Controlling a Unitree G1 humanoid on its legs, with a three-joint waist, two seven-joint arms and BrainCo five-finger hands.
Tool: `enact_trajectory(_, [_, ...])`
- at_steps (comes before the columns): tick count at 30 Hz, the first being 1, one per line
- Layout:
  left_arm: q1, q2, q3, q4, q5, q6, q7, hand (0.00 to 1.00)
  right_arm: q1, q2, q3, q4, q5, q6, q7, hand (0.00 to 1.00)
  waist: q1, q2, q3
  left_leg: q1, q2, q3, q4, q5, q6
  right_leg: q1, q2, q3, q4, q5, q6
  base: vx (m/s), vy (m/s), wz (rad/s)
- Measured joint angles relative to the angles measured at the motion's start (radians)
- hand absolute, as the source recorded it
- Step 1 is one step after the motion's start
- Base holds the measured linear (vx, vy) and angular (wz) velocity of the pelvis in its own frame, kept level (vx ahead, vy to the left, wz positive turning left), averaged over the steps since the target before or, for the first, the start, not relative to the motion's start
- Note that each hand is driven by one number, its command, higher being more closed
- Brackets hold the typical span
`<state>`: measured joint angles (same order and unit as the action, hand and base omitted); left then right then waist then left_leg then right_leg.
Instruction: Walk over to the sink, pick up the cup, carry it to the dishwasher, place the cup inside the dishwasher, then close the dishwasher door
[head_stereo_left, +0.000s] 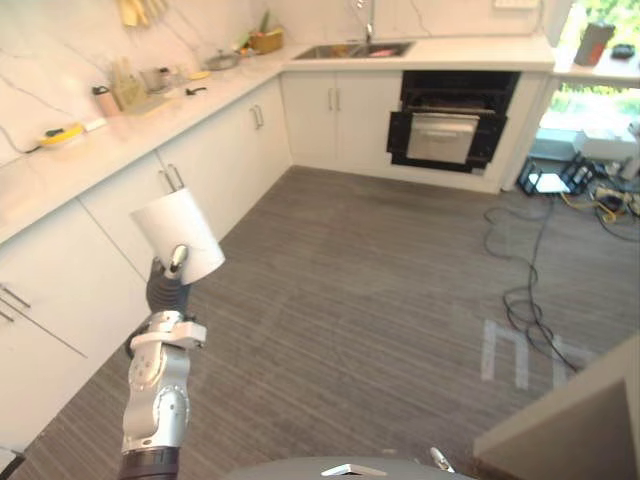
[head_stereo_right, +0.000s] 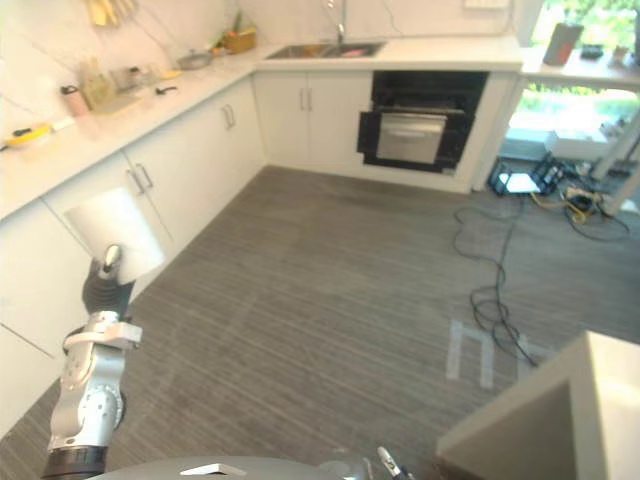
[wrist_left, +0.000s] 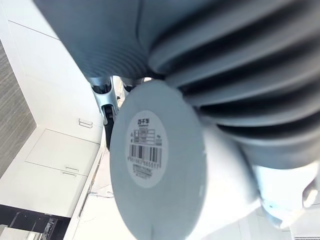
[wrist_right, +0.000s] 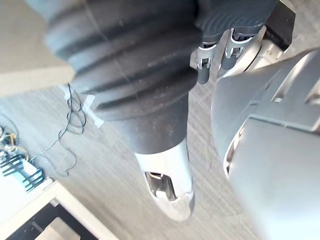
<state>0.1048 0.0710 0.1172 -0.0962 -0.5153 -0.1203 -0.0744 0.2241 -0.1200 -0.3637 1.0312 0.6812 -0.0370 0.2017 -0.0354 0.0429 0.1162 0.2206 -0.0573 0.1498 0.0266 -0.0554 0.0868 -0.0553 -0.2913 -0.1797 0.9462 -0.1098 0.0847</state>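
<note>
The left hand (head_stereo_left: 168, 288) has its dark, silver-tipped fingers (wrist_left: 101, 91) curled round a smooth white cup (head_stereo_left: 180, 232). The cup is tapered, flaring above the fingers, and its flat round base, with a barcode sticker, sits just below them. The black dishwasher (head_stereo_left: 450, 125) and the steel sink (head_stereo_left: 350, 50) lie well beyond the fingers across the ribbed grey floor (head_stereo_left: 380, 290); whether the right hand (wrist_right: 150, 100) is open or closed I cannot tell.

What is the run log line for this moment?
phase: carry | cup: held up in left hand | right hand: idle | dishwasher: door open, across the floor | cup placed: not yet
</note>
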Motion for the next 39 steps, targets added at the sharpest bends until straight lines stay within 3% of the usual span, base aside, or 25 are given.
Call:
enact_trajectory(1, [0.001, 0.002, 0.002, 0.006, 0.007, -0.006, 0.007, 1.00, 0.004, 0.031, 0.013, -0.035, 0.005, -0.013, 0.007, 0.00, -0.001, -0.009, 0.003, 0.011, 0.014, -0.014, 0.012, -0.025, 0.009, -0.039, 0.044, 0.007, -0.018, -0.088, -0.013, 0.24, 0.042, 0.29])
enact_trajectory(3, [0.000, 0.016, -0.002, 0.009, 0.021, -0.012, 0.009, 1.00, 0.018, 0.079, 0.052, -0.124, 0.030, -0.036, -0.001, 0.00, -0.016, -0.020, 0.005, 0.011, 0.036, -0.039, 0.039, -0.064, 0.012, -0.109, 0.123, 0.005, -0.145, -0.129, -0.020, 0.24, -0.010, 0.38])
enact_trajectory(4, [-0.001, 0.027, -0.013, 0.005, 0.051, -0.011, 0.006, 1.00, 0.019, 0.100, 0.074, -0.174, 0.041, -0.055, -0.007, 0.00, -0.027, -0.031, 0.013, 0.014, 0.044, -0.049, 0.046, -0.081, 0.009, -0.151, 0.159, 0.004, -0.275, -0.110, -0.017, 0.26, -0.074, 0.36])
enact_trajectory(6, [0.001, 0.042, -0.050, -0.016, 0.087, -0.003, 0.000, 1.00, 0.019, 0.120, 0.098, -0.250, 0.072, -0.086, -0.008, 0.00, -0.020, -0.055, 0.037, 0.057, 0.052, -0.045, 0.045, -0.122, -0.001, -0.182, 0.199, -0.009, -0.642, 0.033, -0.010, 0.35, -0.130, 0.18])
enact_trajectory(7, [0.002, 0.042, -0.060, -0.022, 0.087, 0.001, -0.002, 1.00, 0.021, 0.120, 0.111, -0.267, 0.075, -0.093, -0.007, 0.00, -0.019, -0.056, 0.039, 0.073, 0.054, -0.043, 0.047, -0.137, -0.007, -0.184, 0.201, -0.020, -0.712, 0.067, -0.009, 0.39, -0.149, -0.03])
enact_trajectory(10, [0.031, 0.038, -0.076, -0.100, 0.074, 0.007, -0.034, 1.00, 0.034, 0.116, 0.153, -0.354, 0.079, -0.119, 0.000, 0.00, -0.027, -0.054, 0.039, 0.151, 0.066, -0.034, 0.088, -0.241, -0.043, -0.177, 0.194, -0.113, -0.795, 0.099, -0.041, 0.51, -0.182, -0.07])
enact_trajectory(11, [0.048, 0.025, -0.080, -0.145, 0.065, -0.005, -0.051, 1.00, 0.045, 0.112, 0.175, -0.410, 0.079, -0.120, 0.008, 0.00, -0.027, -0.042, 0.035, 0.188, 0.082, -0.024, 0.103, -0.290, -0.066, -0.162, 0.200, -0.138, -0.787, 0.133, -0.097, 0.75, -0.245, -0.18])
enact_trajectory(12, [0.060, -0.001, -0.086, -0.161, 0.061, -0.011, -0.065, 1.00, 0.042, 0.103, 0.194, -0.461, 0.078, -0.120, 0.008, 0.00, -0.025, -0.005, 0.016, 0.201, 0.124, 0.007, 0.131, -0.311, -0.096, -0.176, 0.228, -0.156, -0.738, 0.187, -0.125, 0.65, -0.219, -0.23])
enact_trajectory(13, [0.069, -0.005, -0.092, -0.164, 0.056, -0.011, -0.066, 1.00, 0.043, 0.104, 0.201, -0.482, 0.077, -0.121, 0.008, 0.00, -0.026, 0.006, 0.010, 0.195, 0.135, 0.024, 0.154, -0.301, -0.108, -0.186, 0.230, -0.161, -0.711, 0.200, -0.139, 0.75, -0.314, -0.24])
enact_trajectory(14, [0.086, -0.016, -0.108, -0.163, 0.047, -0.011, -0.065, 1.00, 0.040, 0.102, 0.216, -0.525, 0.066, -0.120, 0.007, 0.00, -0.031, 0.030, 0.005, 0.179, 0.159, 0.040, 0.222, -0.283, -0.092, -0.192, 0.243, -0.172, -0.667, 0.178, -0.161, 0.59, -0.325, -0.20])
enact_trajectory(16, [0.102, -0.029, -0.128, -0.164, 0.047, -0.011, -0.064, 1.00, 0.045, 0.116, 0.237, -0.594, 0.056, -0.116, 0.003, 0.00, -0.034, 0.043, 0.003, 0.132, 0.197, 0.047, 0.375, -0.196, -0.114, -0.163, 0.262, -0.186, -0.631, 0.100, -0.164, 0.59, -0.336, -0.06])
enact_trajectory(18, [0.123, -0.056, -0.139, -0.163, 0.051, -0.021, -0.066, 1.00, 0.074, 0.122, 0.256, -0.680, 0.056, -0.124, -0.011, 0.00, -0.027, 0.038, 0.005, -0.024, 0.266, -0.027, 0.754, 0.089, -0.223, -0.043, 0.301, -0.173, -0.673, 0.024, -0.159, 0.58, -0.274, 0.07])
enact_trajectory(19, [0.130, -0.059, -0.140, -0.163, 0.052, -0.023, -0.066, 1.00, 0.076, 0.121, 0.263, -0.692, 0.056, -0.133, -0.018, 0.00, -0.024, 0.037, 0.006, -0.079, 0.288, -0.035, 0.863, 0.092, -0.230, -0.009, 0.317, -0.169, -0.695, 0.014, -0.159, 0.55, -0.213, -0.16])
enact_trajectory(21, [0.152, -0.060, -0.139, -0.163, 0.088, -0.023, -0.062, 1.00, 0.064, 0.104, 0.260, -0.714, 0.058, -0.184, -0.061, 0.00, 0.002, 0.037, 0.009, -0.263, 0.354, -0.026, 1.107, -0.019, -0.156, 0.130, 0.368, -0.129, -0.784, -0.018, -0.159, 0.51, -0.200, -0.44])
enact_trajectory(23, [0.154, -0.060, -0.141, -0.158, 0.088, -0.024, -0.060, 1.00, 0.040, 0.092, 0.257, -0.714, 0.060, -0.207, -0.091, 0.00, 0.028, 0.031, 0.010, -0.352, 0.364, 0.022, 1.026, -0.111, -0.120, 0.209, 0.372, -0.083, -0.819, -0.050, -0.152, 0.43, -0.150, -0.59])
enact_trajectory(25, [0.154, -0.060, -0.142, -0.157, 0.087, -0.032, -0.059, 1.00, 0.006, 0.091, 0.256, -0.727, 0.058, -0.224, -0.130, 0.00, 0.033, 0.026, 0.010, -0.399, 0.338, 0.083, 0.748, -0.157, -0.115, 0.262, 0.355, -0.046, -0.825, -0.088, -0.154, 0.47, -0.065, -0.66])
enact_trajectory(28, [0.154, -0.073, -0.140, -0.170, 0.088, -0.041, -0.059, 1.00, -0.030, 0.087, 0.238, -0.740, 0.030, -0.242, -0.201, 0.00, 0.035, 0.022, 0.003, -0.445, 0.236, 0.047, 0.195, -0.049, -0.195, 0.311, 0.315, 0.036, -0.820, -0.140, -0.137, 0.56, 0.060, -0.80])
enact_trajectory(31, [0.154, -0.071, -0.126, -0.156, 0.086, -0.047, -0.062, 1.00, -0.025, 0.064, 0.201, -0.728, 0.017, -0.243, -0.236, 0.00, 0.037, 0.051, 0.006, -0.495, 0.241, 0.037, 0.123, -0.002, -0.216, 0.411, 0.311, 0.139, -0.820, -0.194, -0.082, 0.64, 0.221, -1.04])
enact_trajectory(32, [0.154, -0.067, -0.121, -0.148, 0.085, -0.050, -0.064, 1.00, -0.026, 0.057, 0.190, -0.714, 0.018, -0.243, -0.236, 0.00, 0.039, 0.048, 0.004, -0.484, 0.234, 0.013, 0.150, 0.074, -0.198, 0.424, 0.302, 0.161, -0.789, -0.216, -0.088, 0.66, 0.293, -1.03])
enact_trajectory(34, [0.153, -0.051, -0.093, -0.121, 0.085, -0.055, -0.064, 1.00, -0.022, 0.054, 0.191, -0.680, 0.018, -0.234, -0.233, 0.00, 0.038, -0.021, -0.019, -0.445, 0.162, 0.020, 0.236, 0.113, -0.159, 0.369, 0.211, 0.190, -0.549, -0.254, -0.097, 0.71, 0.307, -0.87])
enact_trajectory(35, [0.148, -0.046, -0.082, -0.122, 0.085, -0.055, -0.064, 1.00, -0.023, 0.063, 0.182, -0.679, 0.017, -0.223, -0.234, 0.00, 0.035, -0.054, -0.025, -0.415, 0.135, 0.045, 0.247, 0.101, -0.112, 0.315, 0.159, 0.189, -0.414, -0.239, -0.070, 0.78, 0.290, -0.63])
enact_trajectory(36, [0.132, -0.030, -0.079, -0.120, 0.085, -0.055, -0.066, 1.00, -0.024, 0.084, 0.151, -0.680, 0.018, -0.219, -0.234, 0.00, 0.030, -0.102, -0.024, -0.377, 0.084, 0.080, 0.254, 0.064, -0.080, 0.242, 0.085, 0.177, -0.238, -0.171, 0.002, 0.65, 0.234, -0.36])
enact_trajectory(37, [0.122, -0.026, -0.079, -0.119, 0.085, -0.053, -0.071, 1.00, -0.025, 0.094, 0.140, -0.680, 0.018, -0.218, -0.232, 0.00, 0.025, -0.113, -0.021, -0.359, 0.067, 0.090, 0.259, 0.046, -0.069, 0.212, 0.050, 0.156, -0.163, -0.107, 0.028, 0.62, 0.213, -0.22])
enact_trajectory(38, [0.110, -0.022, -0.082, -0.118, 0.085, -0.052, -0.088, 1.00, -0.022, 0.113, 0.117, -0.679, 0.019, -0.215, -0.231, 0.00, 0.016, -0.110, -0.015, -0.312, 0.047, 0.097, 0.248, 0.006, -0.054, 0.152, -0.007, 0.113, -0.040, 0.062, 0.028, 0.59, 0.208, -0.17])
enact_trajectory(39, [0.106, -0.024, -0.086, -0.117, 0.086, -0.054, -0.091, 1.00, -0.020, 0.122, 0.113, -0.680, 0.017, -0.215, -0.219, 0.00, 0.004, -0.092, 0.002, -0.243, 0.047, 0.101, 0.230, -0.031, -0.039, 0.095, -0.042, 0.065, 0.087, 0.050, -0.021, 0.56, 0.204, -0.21])
